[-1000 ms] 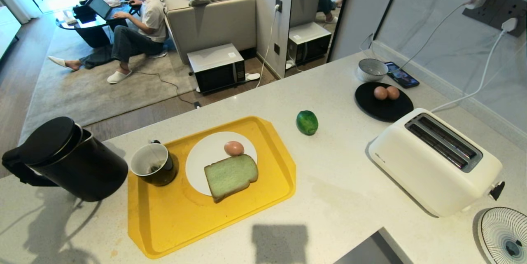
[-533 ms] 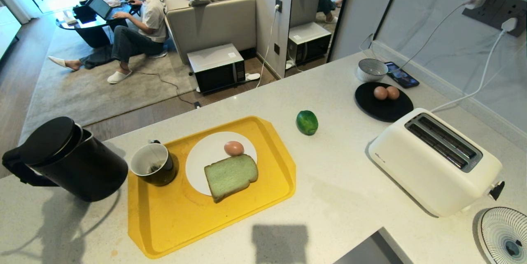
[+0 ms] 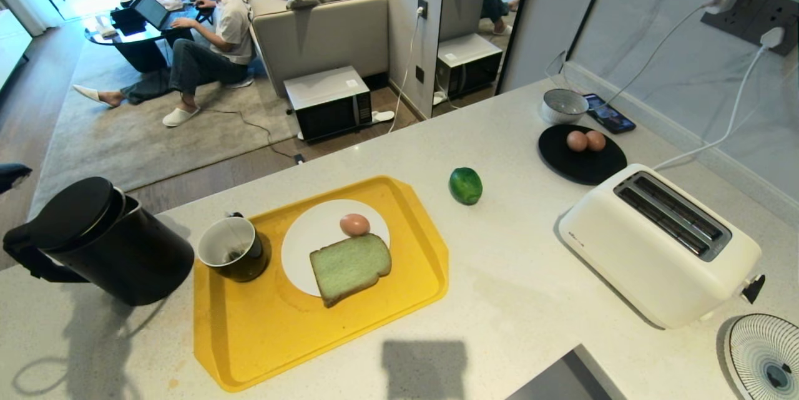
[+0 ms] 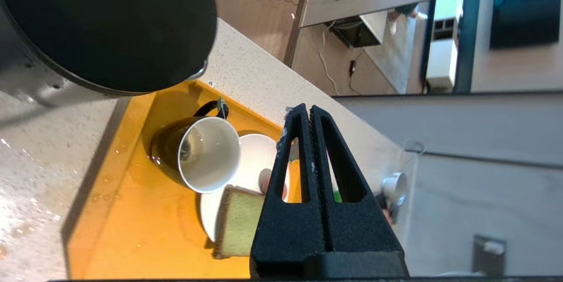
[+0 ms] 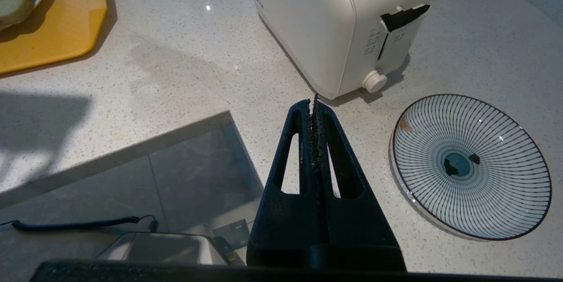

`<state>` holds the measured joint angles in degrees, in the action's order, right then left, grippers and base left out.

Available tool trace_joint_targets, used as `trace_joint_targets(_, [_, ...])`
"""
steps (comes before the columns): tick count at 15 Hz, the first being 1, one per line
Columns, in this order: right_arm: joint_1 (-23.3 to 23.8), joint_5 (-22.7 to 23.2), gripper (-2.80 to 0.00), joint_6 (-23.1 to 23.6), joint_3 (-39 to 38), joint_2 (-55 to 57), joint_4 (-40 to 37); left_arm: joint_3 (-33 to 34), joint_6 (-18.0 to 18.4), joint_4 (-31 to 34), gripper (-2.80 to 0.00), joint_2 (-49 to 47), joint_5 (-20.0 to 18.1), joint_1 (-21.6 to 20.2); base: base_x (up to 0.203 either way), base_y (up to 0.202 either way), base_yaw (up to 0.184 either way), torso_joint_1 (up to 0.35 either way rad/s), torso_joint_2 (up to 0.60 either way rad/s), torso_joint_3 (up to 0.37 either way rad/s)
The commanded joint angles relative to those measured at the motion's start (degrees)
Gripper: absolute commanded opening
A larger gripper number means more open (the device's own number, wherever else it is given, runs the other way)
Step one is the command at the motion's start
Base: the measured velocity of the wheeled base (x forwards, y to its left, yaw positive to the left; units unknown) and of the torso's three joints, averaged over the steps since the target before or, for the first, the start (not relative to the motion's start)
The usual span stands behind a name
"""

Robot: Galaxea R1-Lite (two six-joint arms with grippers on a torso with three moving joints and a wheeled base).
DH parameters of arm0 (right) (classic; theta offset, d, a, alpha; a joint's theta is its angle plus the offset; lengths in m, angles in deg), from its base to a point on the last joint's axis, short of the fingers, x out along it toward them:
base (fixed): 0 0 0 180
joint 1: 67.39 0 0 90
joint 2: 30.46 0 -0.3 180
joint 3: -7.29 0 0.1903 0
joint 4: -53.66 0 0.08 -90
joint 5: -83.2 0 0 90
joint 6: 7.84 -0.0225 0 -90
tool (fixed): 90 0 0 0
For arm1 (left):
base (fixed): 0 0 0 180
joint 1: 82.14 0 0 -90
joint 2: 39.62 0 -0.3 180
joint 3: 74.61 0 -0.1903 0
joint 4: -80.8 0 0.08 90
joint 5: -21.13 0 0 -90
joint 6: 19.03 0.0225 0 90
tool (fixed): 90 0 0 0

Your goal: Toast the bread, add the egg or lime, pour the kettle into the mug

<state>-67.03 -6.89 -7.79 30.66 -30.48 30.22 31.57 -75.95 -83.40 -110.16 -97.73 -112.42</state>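
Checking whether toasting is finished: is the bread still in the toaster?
No: the bread lies on the white plate beside the egg, and the toaster slots look empty.

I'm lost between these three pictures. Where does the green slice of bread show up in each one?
Head view: the bread lies on the white plate, on the yellow tray, just below the egg.
Left wrist view: the bread shows beside the mug, partly behind the left gripper.
Right wrist view: only an edge of the bread shows in the corner.
Shared landmark: the yellow tray, seen in all three.
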Motion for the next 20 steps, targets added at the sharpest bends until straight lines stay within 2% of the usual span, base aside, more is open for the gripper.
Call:
trace_joint_targets(1, [0.03, 0.01, -2.8, 0.09, -0.09, 0.01, -0.01, -0.35, -1.34, -0.28, -2.8, -4.22, -0.15, -0.04, 0.0, 0.0, 0.0, 0.0, 0.0, 0.0])
trace_joint_targets(8, [0.07, 0.1, -2.8, 0.13, -0.09, -0.05, -0.01, -0.11, -8.46, -5.26, -2.8, -10.92, 0.99, -0.28, 0.0, 0.0, 0.0, 0.0, 0.0, 0.0])
trace_joint_targets(14, [0.08, 0.19, -2.8, 0.21, -0.09, -0.06, -0.01, -0.17, -10.82, -5.44, -2.8, -12.97, 0.99, -1.18, 0.0, 0.0, 0.0, 0.0, 0.0, 0.0])
trace_joint_targets(20, [0.0, 0.19, -2.8, 0.3, -0.08, -0.06, -0.01, -0.15, -11.1, -6.51, -2.8, -15.36, 0.99, -1.12, 0.0, 0.0, 0.0, 0.0, 0.0, 0.0])
